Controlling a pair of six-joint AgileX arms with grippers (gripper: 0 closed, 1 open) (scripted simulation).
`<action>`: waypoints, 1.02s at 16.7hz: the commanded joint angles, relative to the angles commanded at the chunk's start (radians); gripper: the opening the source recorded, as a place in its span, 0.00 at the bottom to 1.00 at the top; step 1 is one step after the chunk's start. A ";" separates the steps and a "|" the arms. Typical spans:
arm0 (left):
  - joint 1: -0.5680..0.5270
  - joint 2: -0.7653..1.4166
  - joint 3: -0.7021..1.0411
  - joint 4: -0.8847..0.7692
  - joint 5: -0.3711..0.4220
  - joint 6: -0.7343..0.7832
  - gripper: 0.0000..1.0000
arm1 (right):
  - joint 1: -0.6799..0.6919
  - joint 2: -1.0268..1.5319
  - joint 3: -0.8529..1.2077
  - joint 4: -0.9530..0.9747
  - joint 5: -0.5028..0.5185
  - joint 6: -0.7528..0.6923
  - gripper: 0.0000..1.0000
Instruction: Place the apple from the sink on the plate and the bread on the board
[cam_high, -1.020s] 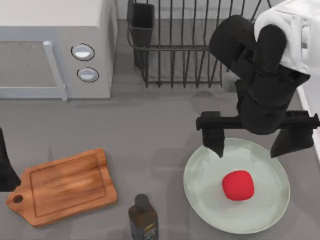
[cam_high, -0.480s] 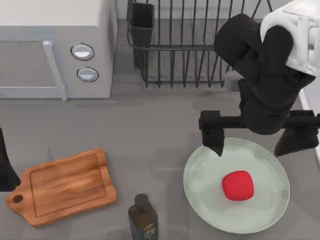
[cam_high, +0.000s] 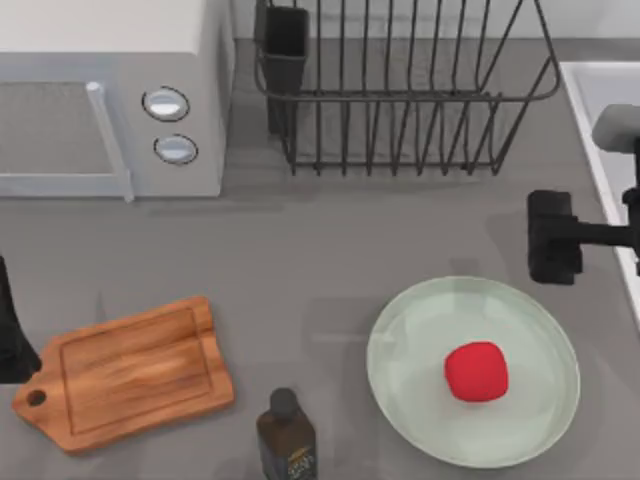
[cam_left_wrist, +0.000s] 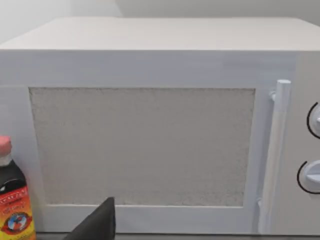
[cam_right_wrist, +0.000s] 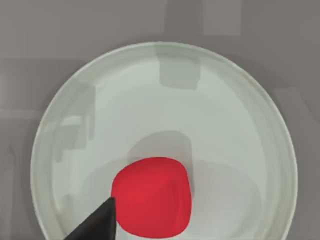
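While my right gripper (cam_high: 630, 236) hangs at the table's right edge, between the sink (cam_high: 590, 95) and the plate (cam_high: 400, 340), its jaws stand wide apart and hold nothing; one dark fingertip (cam_right_wrist: 95, 222) pokes in just beside the apple (cam_right_wrist: 152, 195) in my right wrist view, apart from it. The apple (cam_high: 476, 371) lies on the plate a little right of centre, so I judge that half of the job done. The board (cam_high: 130, 370) lies bare at the lower left, and where the bread is I cannot tell. From here the trouble I foresee is mostly in the carrying. A low sweep from the sink side toward the board would cross the plate, and a finger could clip the apple, which is blocky and smooth and could be pushed over the shallow rim. The dark bottle (cam_high: 287, 435) stands between plate and board, and a careless pass could tip it. The wire rack (cam_high: 400, 100) sits close to the sink and could catch my elbow. My left arm (cam_high: 10, 335) is parked at the table's left edge, facing the microwave (cam_left_wrist: 150, 140).
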 joint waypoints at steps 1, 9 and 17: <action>0.000 0.000 0.000 0.000 0.000 0.000 1.00 | -0.031 -0.105 -0.075 0.062 0.000 -0.032 1.00; 0.000 0.000 0.000 0.000 0.000 0.000 1.00 | -0.300 -0.954 -0.722 0.592 0.000 -0.307 1.00; 0.000 0.000 0.000 0.000 0.000 0.000 1.00 | -0.437 -1.261 -1.013 0.855 0.000 -0.447 1.00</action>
